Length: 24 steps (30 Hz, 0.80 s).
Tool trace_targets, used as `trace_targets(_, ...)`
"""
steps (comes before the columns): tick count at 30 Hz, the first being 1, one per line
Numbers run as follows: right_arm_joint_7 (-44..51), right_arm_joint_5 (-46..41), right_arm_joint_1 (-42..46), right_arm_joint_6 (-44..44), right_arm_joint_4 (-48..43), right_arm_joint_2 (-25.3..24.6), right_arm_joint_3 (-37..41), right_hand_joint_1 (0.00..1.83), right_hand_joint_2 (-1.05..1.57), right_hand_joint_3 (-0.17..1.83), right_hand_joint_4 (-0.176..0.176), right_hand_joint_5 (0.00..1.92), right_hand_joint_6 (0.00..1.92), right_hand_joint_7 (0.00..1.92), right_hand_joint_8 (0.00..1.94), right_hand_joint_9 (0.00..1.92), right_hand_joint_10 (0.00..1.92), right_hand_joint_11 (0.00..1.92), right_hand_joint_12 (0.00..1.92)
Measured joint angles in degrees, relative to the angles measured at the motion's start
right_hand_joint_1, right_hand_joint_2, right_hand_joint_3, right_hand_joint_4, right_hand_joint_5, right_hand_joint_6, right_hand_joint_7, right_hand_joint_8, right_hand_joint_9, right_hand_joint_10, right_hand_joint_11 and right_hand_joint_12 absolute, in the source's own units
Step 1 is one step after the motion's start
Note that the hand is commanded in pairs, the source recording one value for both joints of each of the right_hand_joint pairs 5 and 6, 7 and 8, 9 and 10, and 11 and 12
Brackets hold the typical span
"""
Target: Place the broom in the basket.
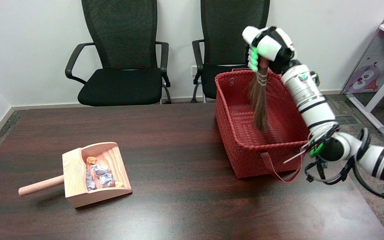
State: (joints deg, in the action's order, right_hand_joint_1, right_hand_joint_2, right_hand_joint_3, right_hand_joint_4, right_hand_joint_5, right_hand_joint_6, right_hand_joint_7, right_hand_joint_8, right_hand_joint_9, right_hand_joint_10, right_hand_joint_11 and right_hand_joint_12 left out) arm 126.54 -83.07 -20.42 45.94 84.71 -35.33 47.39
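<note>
**A:** ok so where's the broom at right now?

**B:** The right hand [268, 48] has its fingers wrapped tight around the handle end of the little straw broom [259, 100], holding it up above the red woven basket [242, 146]. The broom hangs bristles-down, nearly upright, and the bristle tips dip inside the basket, below the rim. Can't tell if they actually touch the bottom.

**A:** and the basket is where?

**B:** Right side of the dark wooden table [178, 200], with a red strap handle [278, 170] drooping off its near wall. The white arm [308, 96] reaches over the basket's right edge.

**A:** anything else on the table?

**B:** A wooden dustpan [93, 175] sits well apart on the left, handle pointing left, with some crumpled paper scraps [99, 175] inside, silvery ones plus an orange one. Behind the table two black mesh office chairs [122, 60] stand against the wall, and there's a pink-and-white shelf thing [378, 66] far right.
</note>
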Motion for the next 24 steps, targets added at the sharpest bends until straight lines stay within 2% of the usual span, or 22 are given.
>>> trace_targets(24,9.69,12.59,0.8,1.59,-7.79,-12.21,-5.48,0.75,1.45,1.65,0.044,1.92,1.92,1.92,1.92,1.92,1.92,1.92,1.92)
